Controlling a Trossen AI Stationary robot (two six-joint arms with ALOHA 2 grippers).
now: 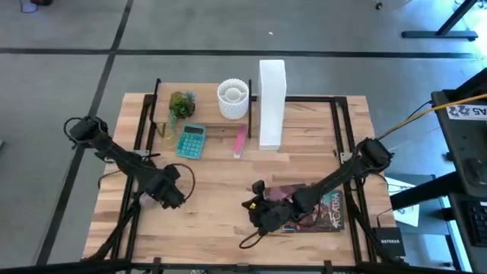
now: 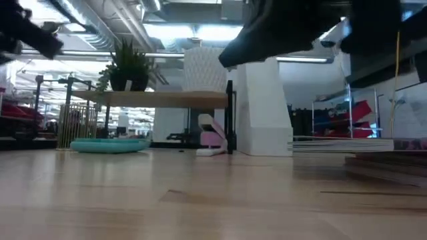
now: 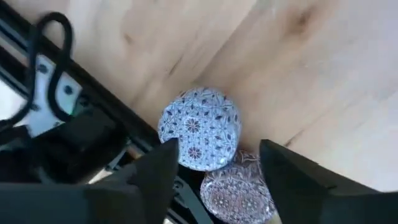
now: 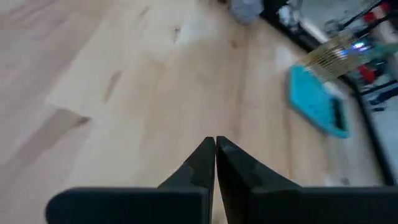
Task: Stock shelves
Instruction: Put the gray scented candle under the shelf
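Shelves stand at the far side of the table, a low wooden board on thin black posts. On the board sit a small plant and a white ribbed cup. Under and just in front of the board lie a teal calculator and a pink stapler. A tall white box stands just beside the shelves' right end post.

Between the shelves and the near edge the tabletop is mostly bare wood, the widest open stretch lying in front of the stapler.

Well in front of the shelves, near the table's left edge, the left gripper hangs with its fingers spread apart over two patterned round discs that lie by the black frame rail.

Near the front edge, the right gripper hovers over bare wood with its fingertips pressed together and nothing between them; just beside it lie flat books.
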